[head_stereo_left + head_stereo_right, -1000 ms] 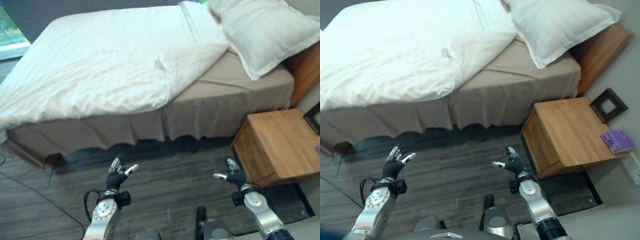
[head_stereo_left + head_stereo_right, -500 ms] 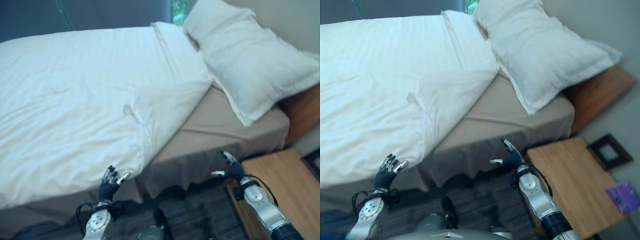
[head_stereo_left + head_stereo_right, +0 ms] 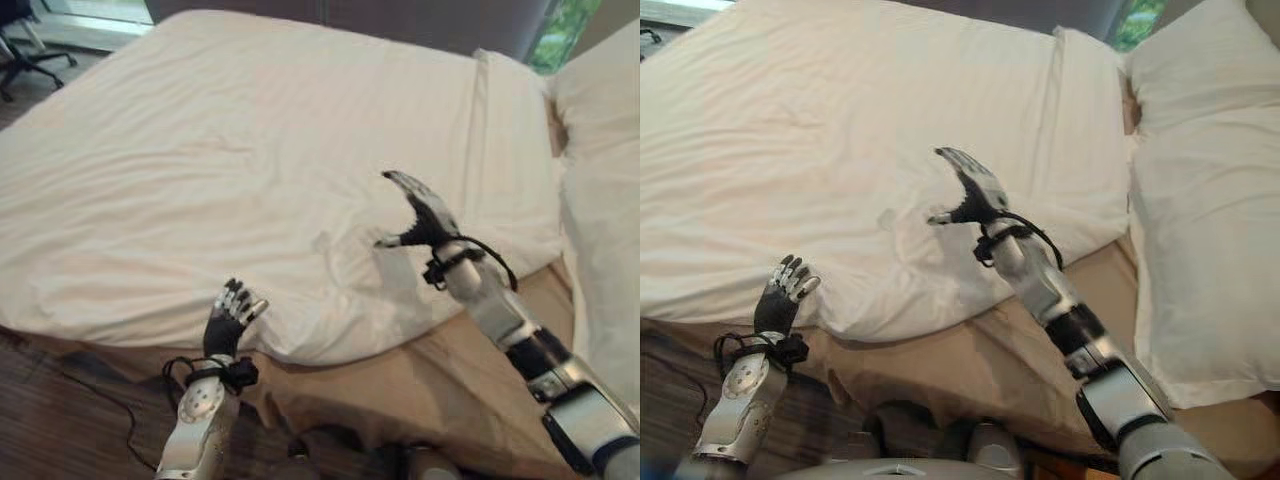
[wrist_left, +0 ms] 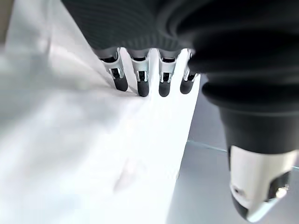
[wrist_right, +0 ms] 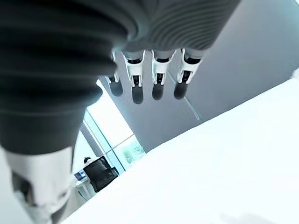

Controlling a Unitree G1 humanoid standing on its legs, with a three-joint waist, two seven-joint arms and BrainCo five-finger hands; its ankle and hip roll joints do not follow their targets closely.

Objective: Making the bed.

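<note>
I had the right hand (image 3: 425, 215) hovering mid-frame over the white duvet (image 3: 250, 170), fingers spread, holding nothing. Left hand (image 3: 228, 318) sat lower left at the duvet's near edge, fingers relaxed, pillow (image 3: 1200, 200) far right.

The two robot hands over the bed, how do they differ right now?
The left robot hand sits low at the near edge of the white duvet; the right robot hand reaches farther, raised over the duvet's middle. The left arm is mostly upright, the right stretched out. Both are open and hold nothing.
</note>
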